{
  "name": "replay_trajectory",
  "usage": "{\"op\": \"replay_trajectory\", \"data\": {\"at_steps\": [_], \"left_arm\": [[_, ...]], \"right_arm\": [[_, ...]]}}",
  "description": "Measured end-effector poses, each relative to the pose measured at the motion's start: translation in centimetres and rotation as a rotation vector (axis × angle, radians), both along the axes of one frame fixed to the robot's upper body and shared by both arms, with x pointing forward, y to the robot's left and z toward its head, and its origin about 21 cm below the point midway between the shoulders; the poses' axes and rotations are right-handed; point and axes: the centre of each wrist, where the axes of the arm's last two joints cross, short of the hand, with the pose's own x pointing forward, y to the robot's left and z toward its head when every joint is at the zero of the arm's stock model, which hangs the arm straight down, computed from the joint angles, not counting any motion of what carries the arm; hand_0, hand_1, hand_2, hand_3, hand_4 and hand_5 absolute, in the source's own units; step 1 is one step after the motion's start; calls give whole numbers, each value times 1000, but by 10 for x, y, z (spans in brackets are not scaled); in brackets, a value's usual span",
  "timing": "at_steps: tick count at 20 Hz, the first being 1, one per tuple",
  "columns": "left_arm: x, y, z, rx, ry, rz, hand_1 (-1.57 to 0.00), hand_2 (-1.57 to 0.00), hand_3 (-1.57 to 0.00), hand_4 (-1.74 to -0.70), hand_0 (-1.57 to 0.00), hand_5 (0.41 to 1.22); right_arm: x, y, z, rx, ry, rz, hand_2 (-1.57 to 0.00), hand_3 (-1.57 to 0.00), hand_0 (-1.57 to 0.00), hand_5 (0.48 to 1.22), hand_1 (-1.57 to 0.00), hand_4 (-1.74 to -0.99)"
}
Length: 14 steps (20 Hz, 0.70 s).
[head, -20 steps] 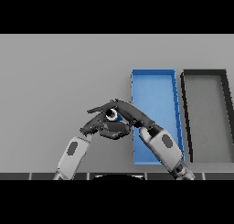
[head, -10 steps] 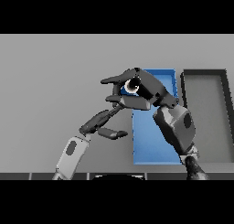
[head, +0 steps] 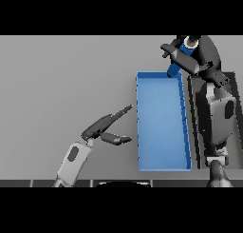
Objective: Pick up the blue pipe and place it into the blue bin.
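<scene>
Right hand (head: 190, 56) clamped round blue pipe (head: 179, 61), up over far end of blue bin (head: 161, 168). Left hand (head: 107, 128) loose, fingers straight, in air beside bin.

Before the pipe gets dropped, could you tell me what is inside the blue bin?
The blue bin shows only bare floor. The blue pipe is gripped in the right hand at its far right corner, hiding that corner.

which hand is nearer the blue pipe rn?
Right. The right hand is curled round the blue pipe above the blue bin's far end; the left hand hangs open, well off, beside the bin's left wall.
</scene>
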Motion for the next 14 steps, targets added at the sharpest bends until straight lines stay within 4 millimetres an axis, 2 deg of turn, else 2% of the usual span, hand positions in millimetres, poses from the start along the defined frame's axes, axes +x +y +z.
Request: {"op": "replay_trajectory", "data": {"at_steps": [1,5,8,10,12,14], "left_arm": [[-1,2,2,-4,-12,0,1,1,1,-871,1,415],[-3,2,-3,10,-2,0,1,1,1,-866,1,420],[-4,-1,-2,1,2,-4,1,1,1,-877,1,422],[-7,1,-4,-9,9,1,1,1,1,-879,1,425],[-7,-1,-3,-17,8,6,1,1,1,-880,1,428],[-8,4,-2,-11,4,8,1,1,1,-884,1,425]], "right_arm": [[3,-10,-12,1,38,-21,-1571,-1571,-1571,1221,-1571,-1741],[-8,-33,-60,17,172,-103,-1571,-1571,-1571,1221,-1571,-1741],[-23,-46,-89,5,255,-162,-1571,-1571,-1571,1221,-1571,-1741],[-30,-44,-113,14,327,-193,-1571,-1571,-1571,1221,-1571,-1741],[-40,-53,-130,3,400,-252,-1571,-1571,-1571,1221,-1571,-1741],[-50,-49,-146,-11,477,-302,-1571,-1571,-1571,1221,-1571,-1741]]}}
